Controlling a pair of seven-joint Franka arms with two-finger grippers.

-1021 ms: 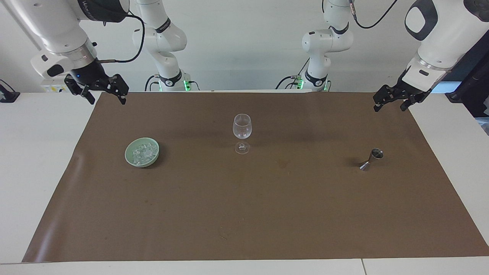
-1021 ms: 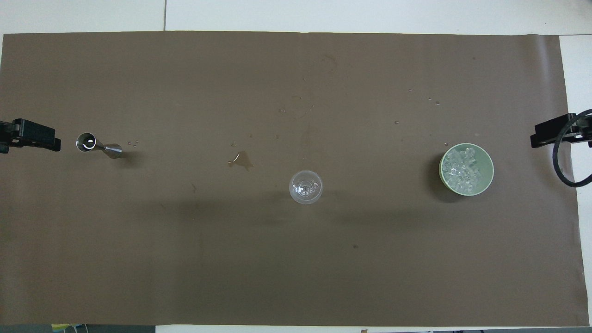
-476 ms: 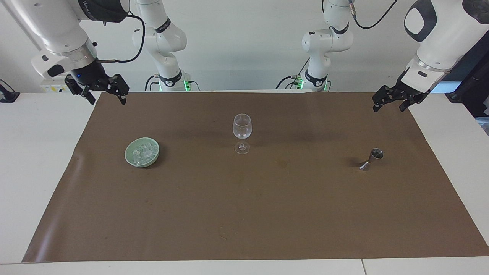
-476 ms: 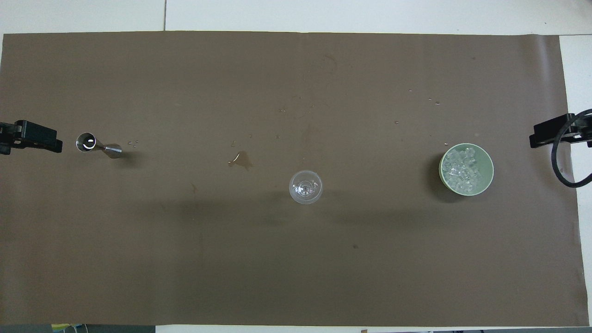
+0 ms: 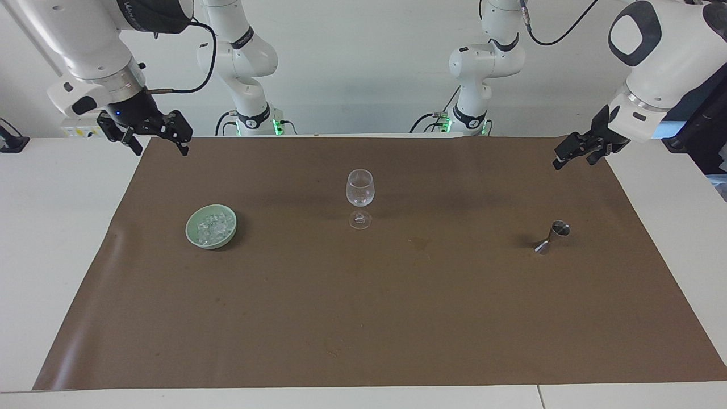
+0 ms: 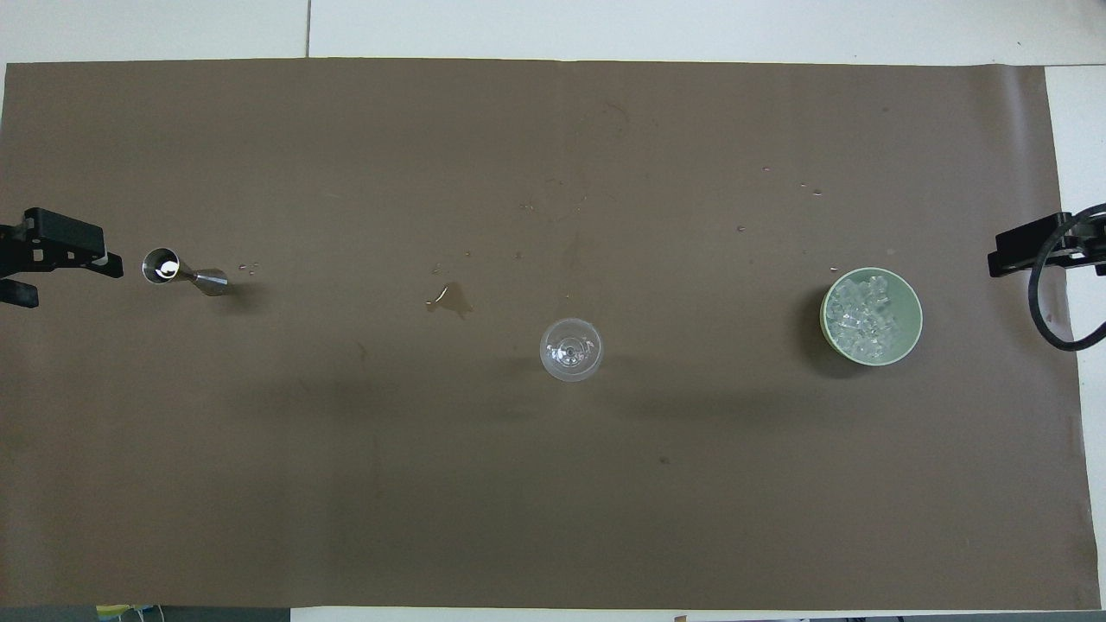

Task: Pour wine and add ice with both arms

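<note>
Starting at the right arm's end of the table in the facing view, the right gripper (image 5: 152, 138) hangs in the air over the corner of the brown paper mat (image 5: 363, 318) nearest the robots. Its two fingers stand spread wide apart, with nothing between them and nothing touched. In the overhead view only its black tip shows at the picture's edge.

Farther from the robots than that gripper, a pale green bowl (image 5: 192, 234) sits on the mat, and the ice (image 5: 211, 228) lies heaped inside it as small clear chunks.

Near the middle of the mat, the wine glass (image 5: 360, 190) stands upright on its foot, well apart from the bowl and somewhat nearer to the robots than it.

Toward the left arm's end, a small metal jigger (image 5: 554, 236) stands upright on the mat, about as far from the robots as the bowl.

The left gripper (image 5: 578, 153) is raised over the mat's edge at that end, fingers parted wide, empty and clear of the jigger.
</note>
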